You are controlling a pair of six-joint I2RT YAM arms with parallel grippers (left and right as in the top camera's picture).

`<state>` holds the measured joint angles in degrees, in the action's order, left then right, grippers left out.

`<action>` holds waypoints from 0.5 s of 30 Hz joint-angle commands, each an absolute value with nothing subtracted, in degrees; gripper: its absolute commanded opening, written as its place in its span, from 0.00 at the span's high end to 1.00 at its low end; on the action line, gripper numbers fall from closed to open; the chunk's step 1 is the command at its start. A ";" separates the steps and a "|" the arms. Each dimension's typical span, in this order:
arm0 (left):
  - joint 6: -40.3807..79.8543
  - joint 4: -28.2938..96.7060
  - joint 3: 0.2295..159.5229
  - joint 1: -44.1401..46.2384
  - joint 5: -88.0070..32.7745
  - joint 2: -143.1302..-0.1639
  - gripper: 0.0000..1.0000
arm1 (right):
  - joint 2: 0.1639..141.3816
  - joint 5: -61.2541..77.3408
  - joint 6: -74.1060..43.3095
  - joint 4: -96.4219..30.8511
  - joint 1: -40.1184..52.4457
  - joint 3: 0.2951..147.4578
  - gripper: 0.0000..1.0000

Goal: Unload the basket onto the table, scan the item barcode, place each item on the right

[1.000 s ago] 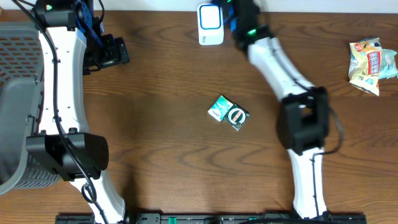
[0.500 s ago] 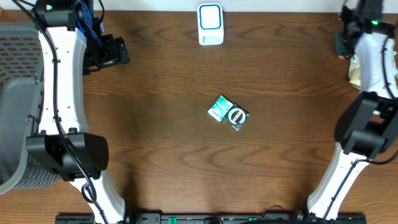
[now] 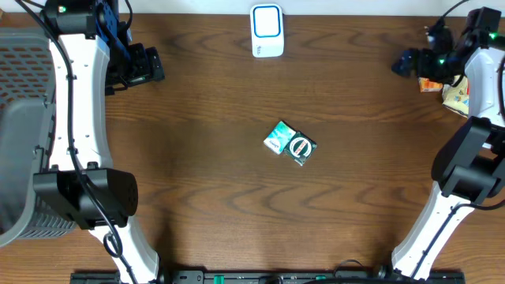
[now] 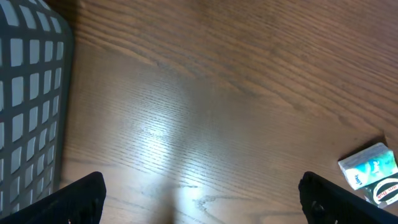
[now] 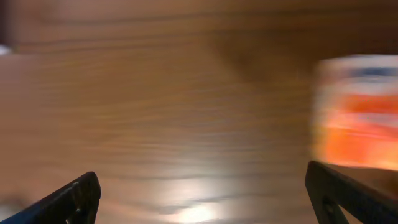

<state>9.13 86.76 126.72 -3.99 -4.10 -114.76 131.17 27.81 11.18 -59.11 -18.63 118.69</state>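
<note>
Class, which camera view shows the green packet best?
Overhead: the green packet lies whole and sharp mid-table. The left wrist view catches it at the frame's corner, partly cut off; the right wrist view misses it.

left claw (image 4: 199, 202): jaws wide apart | right claw (image 5: 202, 196): jaws wide apart

The overhead camera looks straight down from high up, taking in the whole counter (image 3: 237, 95). The left wrist camera hangs close over the counter's left part, tilted down, and shares the basket (image 4: 25, 93) and green packet (image 4: 370, 167) with the overhead. The right wrist view is blurred and sits low; its orange patch may be the snack bag (image 3: 458, 96)
</note>
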 commanded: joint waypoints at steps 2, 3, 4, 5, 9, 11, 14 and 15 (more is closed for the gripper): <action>8.80 86.91 126.93 -4.21 -3.60 -115.09 0.02 | 130.96 47.92 10.02 -63.40 -16.12 118.32 0.01; 8.80 86.94 126.93 -4.21 -3.60 -115.09 0.02 | 130.98 47.92 11.35 -64.90 -15.38 118.32 0.01; 8.80 86.94 126.93 -4.21 -3.60 -115.09 0.02 | 130.98 47.94 14.66 -67.42 -13.61 118.32 0.01; 8.80 86.94 126.93 -4.21 -3.60 -115.09 0.02 | 130.98 47.92 15.64 -68.14 -12.95 118.32 0.01; 8.78 86.94 126.93 -4.23 -3.60 -115.09 0.02 | 131.09 48.01 18.17 -73.36 -5.50 118.10 0.01; 8.80 86.94 126.91 -4.21 -3.60 -115.09 0.02 | 131.09 47.99 17.17 -76.20 -0.95 118.10 0.01; 8.80 86.94 126.93 -4.21 -3.60 -115.09 0.02 | 131.09 45.60 17.17 -78.32 3.46 118.04 0.01; 8.80 86.94 126.93 -4.21 -3.60 -115.09 0.02 | 131.11 43.03 16.86 -78.67 6.02 117.84 0.04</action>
